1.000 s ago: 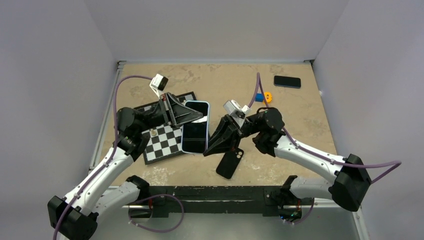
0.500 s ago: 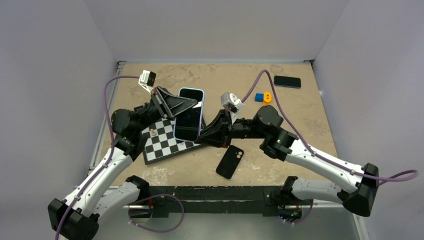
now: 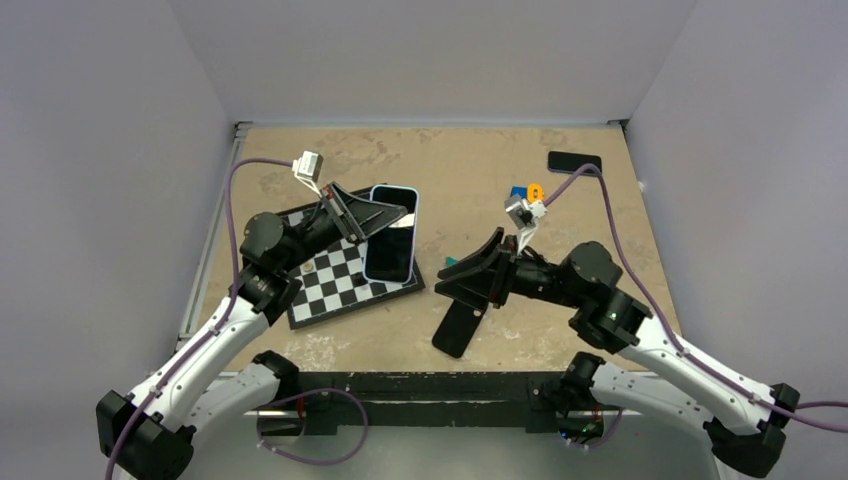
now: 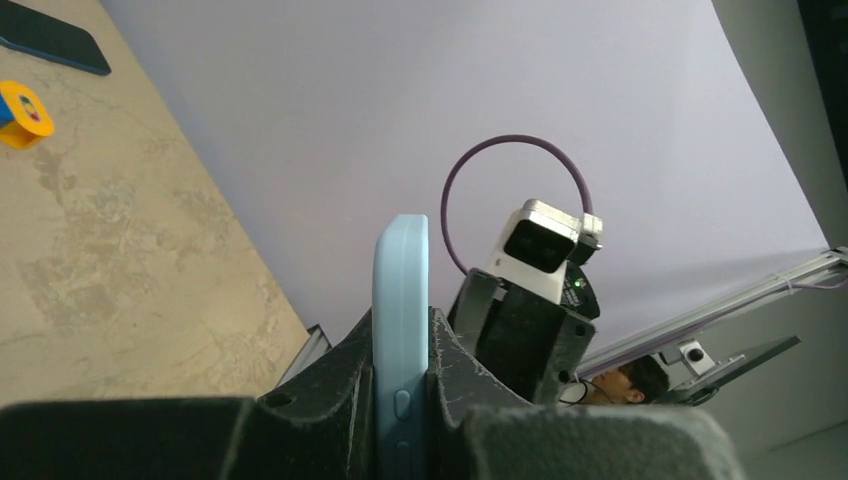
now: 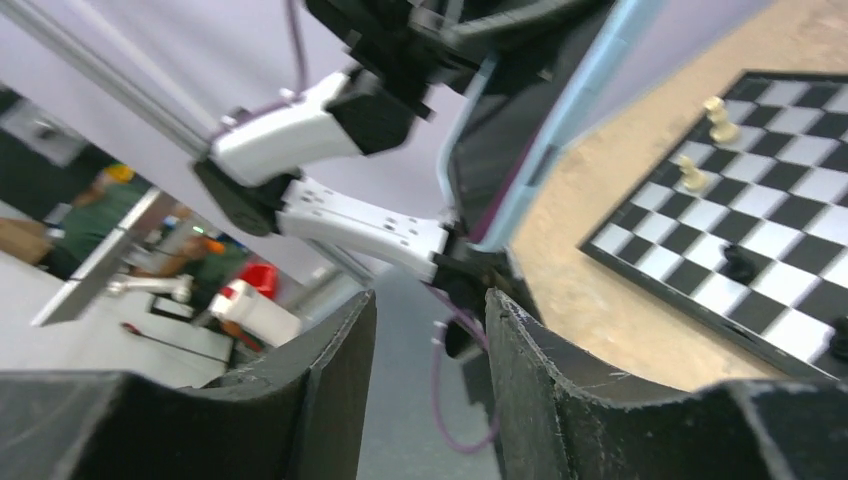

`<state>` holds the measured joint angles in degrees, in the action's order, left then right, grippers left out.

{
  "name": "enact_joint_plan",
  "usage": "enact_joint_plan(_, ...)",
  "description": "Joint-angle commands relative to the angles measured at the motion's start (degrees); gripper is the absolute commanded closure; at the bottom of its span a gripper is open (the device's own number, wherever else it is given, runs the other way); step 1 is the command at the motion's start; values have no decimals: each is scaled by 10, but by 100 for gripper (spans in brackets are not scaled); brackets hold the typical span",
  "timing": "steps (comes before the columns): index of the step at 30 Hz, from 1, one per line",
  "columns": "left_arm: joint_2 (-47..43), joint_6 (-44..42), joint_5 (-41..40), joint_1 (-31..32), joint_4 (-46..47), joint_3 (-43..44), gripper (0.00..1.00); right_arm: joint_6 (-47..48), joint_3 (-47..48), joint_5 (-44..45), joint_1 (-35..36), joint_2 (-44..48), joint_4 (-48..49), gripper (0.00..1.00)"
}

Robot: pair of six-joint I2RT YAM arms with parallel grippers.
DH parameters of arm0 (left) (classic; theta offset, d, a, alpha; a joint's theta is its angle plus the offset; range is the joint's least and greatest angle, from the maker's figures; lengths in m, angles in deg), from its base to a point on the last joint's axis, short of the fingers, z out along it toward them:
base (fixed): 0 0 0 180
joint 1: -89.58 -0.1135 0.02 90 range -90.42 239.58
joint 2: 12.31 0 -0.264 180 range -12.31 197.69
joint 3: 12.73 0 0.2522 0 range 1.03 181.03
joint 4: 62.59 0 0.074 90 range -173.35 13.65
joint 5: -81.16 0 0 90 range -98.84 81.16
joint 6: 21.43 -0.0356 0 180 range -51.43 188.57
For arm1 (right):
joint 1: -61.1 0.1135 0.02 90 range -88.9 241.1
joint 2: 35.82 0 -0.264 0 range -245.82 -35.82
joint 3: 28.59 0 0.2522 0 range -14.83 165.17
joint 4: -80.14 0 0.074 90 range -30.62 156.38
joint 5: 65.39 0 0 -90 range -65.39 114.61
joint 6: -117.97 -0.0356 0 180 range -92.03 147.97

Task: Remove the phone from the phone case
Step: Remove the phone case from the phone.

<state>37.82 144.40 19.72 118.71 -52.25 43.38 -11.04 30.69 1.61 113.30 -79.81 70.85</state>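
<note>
Phone case [image 3: 459, 328] lies flat on the table [image 3: 450, 160] at 6 o'clock. Over its far end hovers the right gripper [image 3: 447, 278] — jaws parted, holding nothing. At 10 o'clock from the case, the left gripper [image 3: 385, 213] is clamped on the light-blue edge of the phone [image 3: 391, 245], screen up over the chessboard [image 3: 335, 290]. A black slab [image 3: 574, 161] lies at 1 o'clock — the table's far corner, a blue-and-orange toy [image 3: 533, 190] just nearer.
</note>
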Motion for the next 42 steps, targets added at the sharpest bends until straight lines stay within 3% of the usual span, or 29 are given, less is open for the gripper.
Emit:
enact_joint_plan(1,-6,-36,-24,1,21,24,100,-122,-4,-24,0,11,96,56)
enact_joint_plan(3,-4,-34,-24,1,24,25,100,-151,-1,-57,0,-16,140,64)
enact_joint_plan(6,-7,-33,-27,1,23,26,100,-174,-4,-67,0,-44,189,67)
enact_joint_plan(23,-19,-18,-30,1,31,24,100,-168,-17,-55,0,-111,217,61)
enact_joint_plan(42,-15,-24,-26,1,23,31,100,-145,-34,-43,0,-99,189,61)
